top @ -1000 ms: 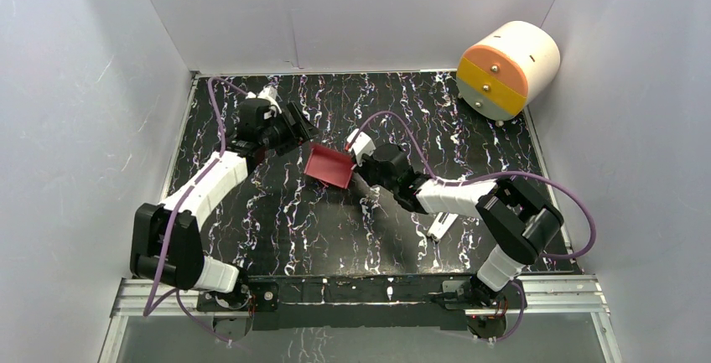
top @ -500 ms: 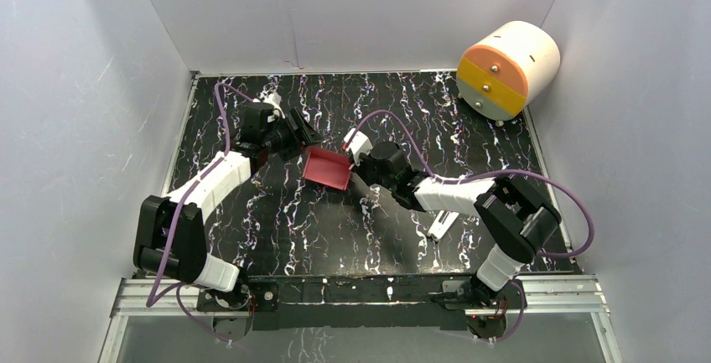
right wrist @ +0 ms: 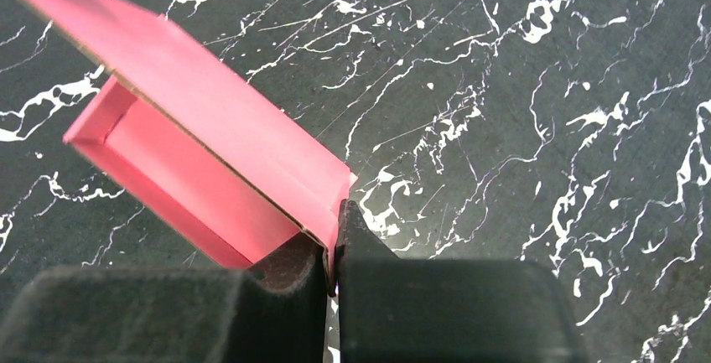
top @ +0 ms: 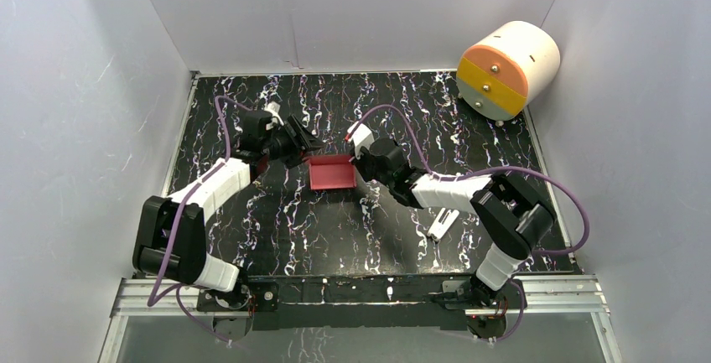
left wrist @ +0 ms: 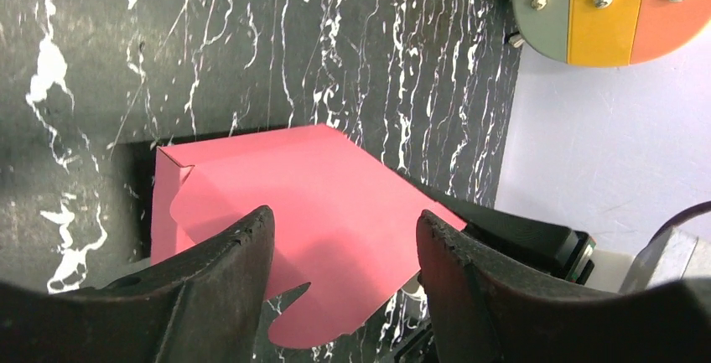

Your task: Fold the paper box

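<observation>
The paper box point(top: 329, 172) is a pink-red, partly folded shallow box at the middle of the black marbled table. My right gripper point(top: 355, 164) is shut on the box's right wall; in the right wrist view the jaws point(right wrist: 334, 250) pinch the card edge, with the box point(right wrist: 201, 170) stretching up-left. My left gripper point(top: 307, 144) is open at the box's left far corner. In the left wrist view its fingers point(left wrist: 345, 246) straddle a notched pink flap point(left wrist: 319, 212) without closing on it.
A big white-and-orange cylinder point(top: 506, 70) stands at the back right corner. A small white clip-like piece point(top: 441, 224) lies near the right arm's forearm. White walls enclose the table on three sides.
The left gripper moved right and closer until it reached the box's left corner. The right gripper turned the box, so it now lies squarer to the table edges.
</observation>
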### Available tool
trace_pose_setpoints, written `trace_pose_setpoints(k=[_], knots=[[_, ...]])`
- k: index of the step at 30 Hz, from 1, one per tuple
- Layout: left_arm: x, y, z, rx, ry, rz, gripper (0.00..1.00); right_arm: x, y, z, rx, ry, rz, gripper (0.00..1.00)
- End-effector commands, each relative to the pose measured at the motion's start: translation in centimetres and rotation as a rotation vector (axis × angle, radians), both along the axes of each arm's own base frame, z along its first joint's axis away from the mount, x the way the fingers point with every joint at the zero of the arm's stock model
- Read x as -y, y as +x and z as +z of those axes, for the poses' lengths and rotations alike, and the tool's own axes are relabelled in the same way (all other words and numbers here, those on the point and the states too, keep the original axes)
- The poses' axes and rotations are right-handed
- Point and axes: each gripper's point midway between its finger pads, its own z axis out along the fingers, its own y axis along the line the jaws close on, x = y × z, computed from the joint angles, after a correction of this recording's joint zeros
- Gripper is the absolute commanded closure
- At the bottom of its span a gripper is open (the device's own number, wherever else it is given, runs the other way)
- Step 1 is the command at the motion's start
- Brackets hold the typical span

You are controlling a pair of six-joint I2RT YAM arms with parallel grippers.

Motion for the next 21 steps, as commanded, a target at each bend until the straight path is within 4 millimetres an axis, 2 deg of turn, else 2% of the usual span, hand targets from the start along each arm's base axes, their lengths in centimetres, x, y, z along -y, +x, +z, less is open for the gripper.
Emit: trace_pose_setpoints(k=[1,6,14,16,21], knots=[[0.5,-1.3,2.0,-0.001,-0.111,0.021,0.41,-1.1,1.5,2.5,0.004,0.137,-0.1,0.91],[-0.4,-1.5,2.0,0.016,-0.08,0.068,0.39,-1.6,1.3,2.4,-0.002,0.17,-0.136,0.91],[-3.9,-2.2,0.8,0.042,0.195,0.078,0.35,-1.6,1.1,2.2,0.042,0.082,-0.065,0.91],[-4.2,-2.3,0.6,0.042,0.227,0.062,0.35,-1.7,1.1,2.1,0.042,0.067,-0.05,0.91],[-3.1,-1.5,1.1,0.083,0.244,-0.051,0.36,-2.2,0.7,2.2,0.046,0.061,-0.005,0.91]])
